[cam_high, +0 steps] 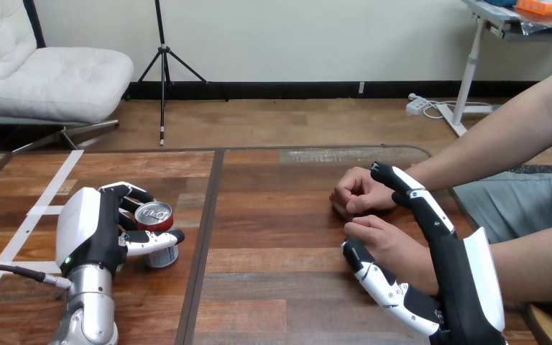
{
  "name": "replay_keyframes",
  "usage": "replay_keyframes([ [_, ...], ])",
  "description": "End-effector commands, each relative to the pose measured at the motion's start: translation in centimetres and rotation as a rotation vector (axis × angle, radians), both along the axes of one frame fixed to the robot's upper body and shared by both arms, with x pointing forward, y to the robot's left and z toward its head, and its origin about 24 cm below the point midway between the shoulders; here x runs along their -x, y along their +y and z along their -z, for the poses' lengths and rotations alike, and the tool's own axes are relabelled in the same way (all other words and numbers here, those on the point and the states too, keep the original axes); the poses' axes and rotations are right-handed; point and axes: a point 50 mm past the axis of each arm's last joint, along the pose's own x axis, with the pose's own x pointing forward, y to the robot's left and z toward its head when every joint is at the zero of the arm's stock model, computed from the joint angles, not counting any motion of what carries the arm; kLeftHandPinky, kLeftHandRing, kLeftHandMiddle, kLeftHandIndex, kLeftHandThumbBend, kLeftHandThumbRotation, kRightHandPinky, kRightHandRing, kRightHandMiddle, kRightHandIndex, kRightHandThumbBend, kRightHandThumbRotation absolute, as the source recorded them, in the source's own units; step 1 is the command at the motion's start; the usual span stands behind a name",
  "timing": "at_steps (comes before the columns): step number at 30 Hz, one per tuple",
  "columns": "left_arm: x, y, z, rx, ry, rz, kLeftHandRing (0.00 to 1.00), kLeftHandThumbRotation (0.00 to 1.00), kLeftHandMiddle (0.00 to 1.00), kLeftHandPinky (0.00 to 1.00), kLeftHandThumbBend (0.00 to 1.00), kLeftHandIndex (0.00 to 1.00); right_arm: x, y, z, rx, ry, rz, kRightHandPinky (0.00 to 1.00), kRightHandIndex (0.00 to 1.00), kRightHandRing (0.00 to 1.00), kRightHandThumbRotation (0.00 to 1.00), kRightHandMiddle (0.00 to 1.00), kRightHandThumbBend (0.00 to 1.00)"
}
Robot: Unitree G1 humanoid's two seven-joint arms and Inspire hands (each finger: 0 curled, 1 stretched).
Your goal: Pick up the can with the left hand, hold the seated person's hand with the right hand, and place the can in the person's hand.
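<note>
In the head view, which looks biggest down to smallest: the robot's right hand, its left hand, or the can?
Largest: the right hand, though it is nearest the camera, which helps.
Next: the left hand.
Smallest: the can that the left hand grips.

- Legible text, numbers, brands or signs: none can be read.
- Can [155, 218], standing on the counter [280, 287] inside the left robot hand [90, 230]: any marking on its wall is too small and too far covered to read.
</note>
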Motion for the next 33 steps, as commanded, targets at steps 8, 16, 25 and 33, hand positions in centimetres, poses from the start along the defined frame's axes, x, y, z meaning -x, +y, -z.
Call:
replay_keyframes([
  [8, -0.4, 0.2, -0.6, 0.001, -0.037, 0.001, 0.41, 0.00, 0.47, 0.35, 0.70, 0.53, -0.5, -0.2, -1.4, 0.005, -0.080, -0.001, 0.85, 0.85, 0.87, 0.48, 0.85, 0.60],
  [16, -0.3, 0.2, -0.9, 0.071, -0.074, -0.018, 0.39, 0.00, 0.46, 0.33, 0.71, 0.52, -0.5, -0.2, -1.4, 0.003, -0.079, -0.001, 0.84, 0.85, 0.87, 0.48, 0.85, 0.61],
  [25, -0.1, -0.2, -1.6, 0.209, -0.162, 0.000, 0.38, 0.00, 0.45, 0.32, 0.74, 0.50, -0.5, -0.2, -1.4, -0.006, -0.080, -0.007, 0.84, 0.85, 0.87, 0.47, 0.85, 0.61],
  [33, 0.2, -0.6, -2.4, 0.260, -0.244, 0.038, 0.38, 0.00, 0.45, 0.32, 0.77, 0.50, -0.6, -0.3, -1.4, 0.004, -0.073, 0.004, 0.84, 0.85, 0.87, 0.47, 0.85, 0.61],
])
